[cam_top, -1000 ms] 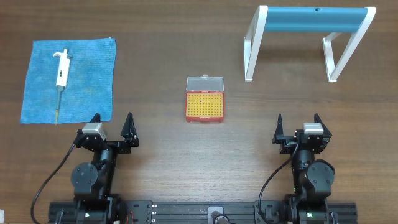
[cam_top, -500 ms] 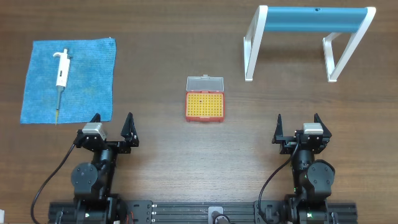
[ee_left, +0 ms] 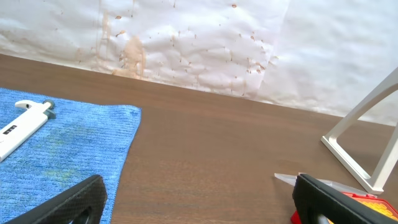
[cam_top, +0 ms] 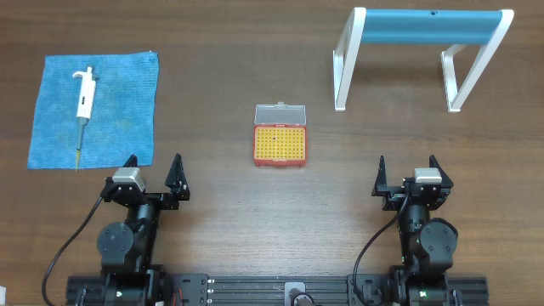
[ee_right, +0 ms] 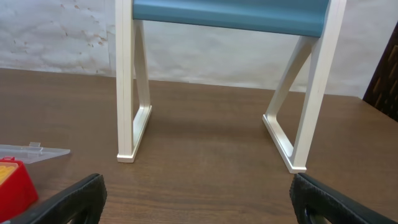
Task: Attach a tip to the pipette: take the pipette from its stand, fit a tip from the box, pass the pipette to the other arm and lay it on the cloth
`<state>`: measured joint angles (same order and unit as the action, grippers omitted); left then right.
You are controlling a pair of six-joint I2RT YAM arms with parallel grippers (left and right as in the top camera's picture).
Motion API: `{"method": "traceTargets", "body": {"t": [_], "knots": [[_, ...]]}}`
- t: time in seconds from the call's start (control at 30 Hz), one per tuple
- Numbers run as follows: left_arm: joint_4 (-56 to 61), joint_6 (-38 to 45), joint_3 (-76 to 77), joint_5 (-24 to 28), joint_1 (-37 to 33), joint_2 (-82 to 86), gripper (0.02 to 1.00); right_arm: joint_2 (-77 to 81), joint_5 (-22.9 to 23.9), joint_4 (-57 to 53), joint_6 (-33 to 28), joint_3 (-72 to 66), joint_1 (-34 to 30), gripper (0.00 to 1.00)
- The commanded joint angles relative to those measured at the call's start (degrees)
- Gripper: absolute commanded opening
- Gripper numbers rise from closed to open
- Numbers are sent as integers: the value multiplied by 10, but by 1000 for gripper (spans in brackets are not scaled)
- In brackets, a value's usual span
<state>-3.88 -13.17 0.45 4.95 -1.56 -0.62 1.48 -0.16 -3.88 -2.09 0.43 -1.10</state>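
Note:
A white pipette (cam_top: 83, 99) with a yellow tip lies on the blue cloth (cam_top: 119, 127) at the far left; its head (ee_left: 25, 118) rests on the cloth (ee_left: 74, 155). The red tip box (cam_top: 280, 144) with its clear lid folded back sits mid-table. The blue-barred white stand (cam_top: 425, 51) is at the back right, its legs (ee_right: 134, 106) close ahead in the right wrist view. My left gripper (cam_top: 154, 175) stands open near the front, below the cloth. My right gripper (cam_top: 406, 175) is open near the front right. Both hold nothing.
The box's red corner (ee_right: 12, 183) and clear lid (ee_right: 31, 150) lie to one side of the right gripper. One stand leg (ee_left: 360, 149) and the box edge (ee_left: 348, 199) appear beside the left gripper. Bare wood lies between the arms.

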Motion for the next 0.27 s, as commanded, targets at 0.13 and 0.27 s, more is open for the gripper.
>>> {"method": "traceTargets", "body": {"t": [0.13,0.27], "knots": [[-4,1,-1,0,1,4,965,-7,-7,-3,-8,-2,-3,952],[-4,1,-1,0,1,4,965,-7,-7,-3,-8,-2,-3,952]]}}
